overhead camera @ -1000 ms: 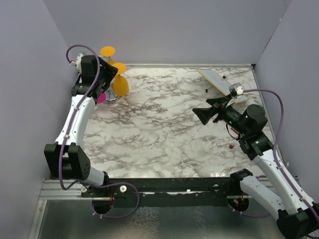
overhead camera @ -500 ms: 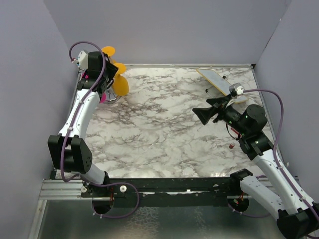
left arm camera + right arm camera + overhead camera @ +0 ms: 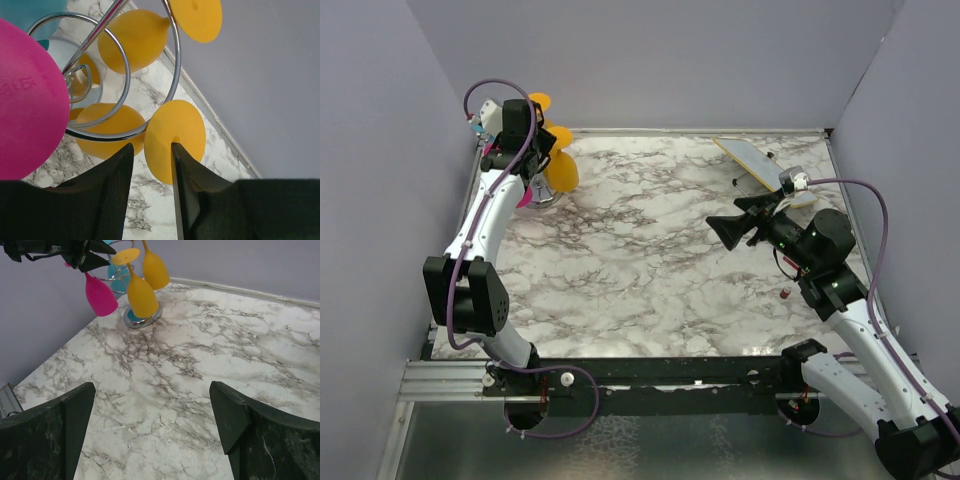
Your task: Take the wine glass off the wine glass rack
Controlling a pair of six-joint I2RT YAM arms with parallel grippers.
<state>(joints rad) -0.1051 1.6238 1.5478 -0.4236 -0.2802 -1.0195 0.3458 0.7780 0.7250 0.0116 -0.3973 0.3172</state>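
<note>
The wine glass rack [image 3: 173,65], a silver wire stand with curled hoops and a shiny round base [image 3: 143,319], stands at the table's back left corner [image 3: 546,194]. Two yellow wine glasses [image 3: 141,295], a pink one [image 3: 99,296] and a teal one hang upside down from it. My left gripper [image 3: 151,147] is open, jaws narrowly apart, level with the hoops. Its fingertips are right at the yellow foot disc [image 3: 176,134] of one glass; I cannot tell if they touch. It also shows in the right wrist view [image 3: 107,255]. My right gripper [image 3: 152,386] is open wide and empty above the table's right middle [image 3: 717,230].
Purple walls close in the table on the left, back and right; the rack stands close to the left and back walls. A flat tan board [image 3: 750,158] lies at the back right. A small red thing [image 3: 785,293] lies near the right arm.
My left gripper has moved back along the rack, to the hoops and the yellow foot disc. The right arm has not moved.
</note>
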